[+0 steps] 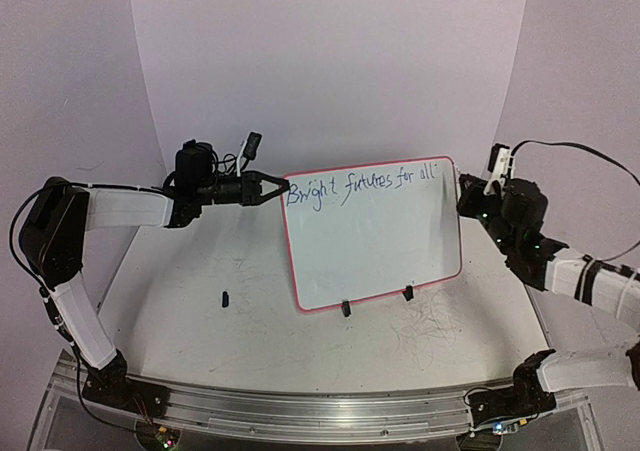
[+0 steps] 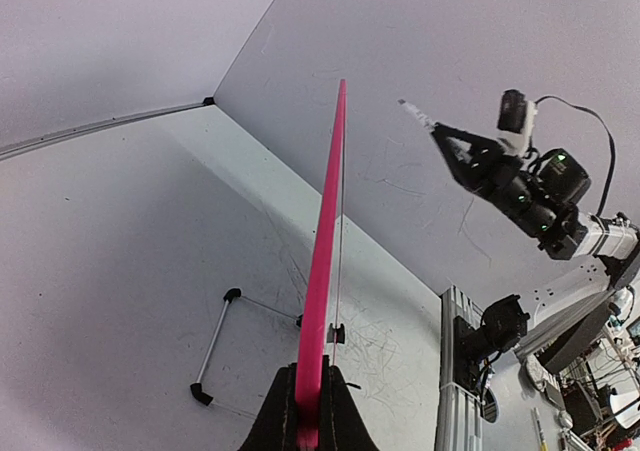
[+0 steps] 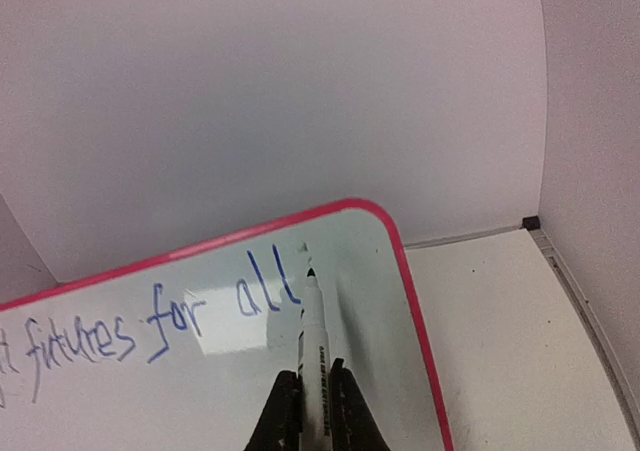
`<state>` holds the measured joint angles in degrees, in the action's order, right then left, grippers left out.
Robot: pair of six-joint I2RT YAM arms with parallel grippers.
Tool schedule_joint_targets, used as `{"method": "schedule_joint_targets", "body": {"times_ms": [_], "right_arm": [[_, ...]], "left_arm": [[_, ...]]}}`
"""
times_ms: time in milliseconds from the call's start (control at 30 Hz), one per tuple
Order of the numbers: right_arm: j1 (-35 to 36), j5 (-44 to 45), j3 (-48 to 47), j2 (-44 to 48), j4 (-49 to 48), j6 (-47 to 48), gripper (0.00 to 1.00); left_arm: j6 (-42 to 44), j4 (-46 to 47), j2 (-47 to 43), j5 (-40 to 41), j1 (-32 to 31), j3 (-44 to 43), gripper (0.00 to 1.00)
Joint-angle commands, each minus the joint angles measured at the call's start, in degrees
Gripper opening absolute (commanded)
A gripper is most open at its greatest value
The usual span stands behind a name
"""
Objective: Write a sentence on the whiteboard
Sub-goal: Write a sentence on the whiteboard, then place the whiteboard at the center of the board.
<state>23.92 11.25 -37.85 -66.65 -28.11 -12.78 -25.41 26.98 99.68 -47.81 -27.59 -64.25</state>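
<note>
— How were the left jaws found?
— The left gripper [image 2: 310, 423] was seen clamped shut on the whiteboard [image 1: 385, 256], which was pinched at its upper left corner.

— And the right jaws?
— The right gripper [image 3: 312, 411] was closed around a marker [image 3: 312, 336], which was pointed at the board's upper right corner. From the left wrist, a gap was seen between the marker's tip and the board's face.

— Where was the sentence [image 1: 360, 185] placed?
— It was written in thin blue letters along the board's top edge, from the left corner almost to the right one. "Bright futures for all" could be read. The marker's tip was held just past the last word.

— How was the board set?
— It was stood on its long edge at the middle of the table [image 1: 180, 271] and carried on two black feet [image 1: 346, 308].

— Was anything else noted?
— A small black piece [image 1: 225, 297] was seen lying between the table's left edge and the board's lower left corner, apart from both. Grey scribbles [image 1: 425, 323] were seen on the tabletop toward the near right corner.
</note>
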Motion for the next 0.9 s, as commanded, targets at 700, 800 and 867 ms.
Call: {"method": "schedule_joint_targets", "body": {"times_ms": [700, 800, 867], "right_arm": [[-0.21, -3.02, -8.70, 26.46, 35.49, 3.52, 0.00], [-0.23, -4.91, -9.19, 25.68, 35.64, 3.55, 0.00], [-0.23, -6.63, -9.29, 25.26, 35.73, 3.34, 0.00]], "left_arm": [[5.26, -10.42, -9.88, 2.30, -1.39, 0.44, 0.70], [8.69, -20.04, -15.31, 9.61, -0.77, 0.87, 0.75], [8.83, -25.31, -20.19, 15.44, -0.41, 3.46, 0.77]]}}
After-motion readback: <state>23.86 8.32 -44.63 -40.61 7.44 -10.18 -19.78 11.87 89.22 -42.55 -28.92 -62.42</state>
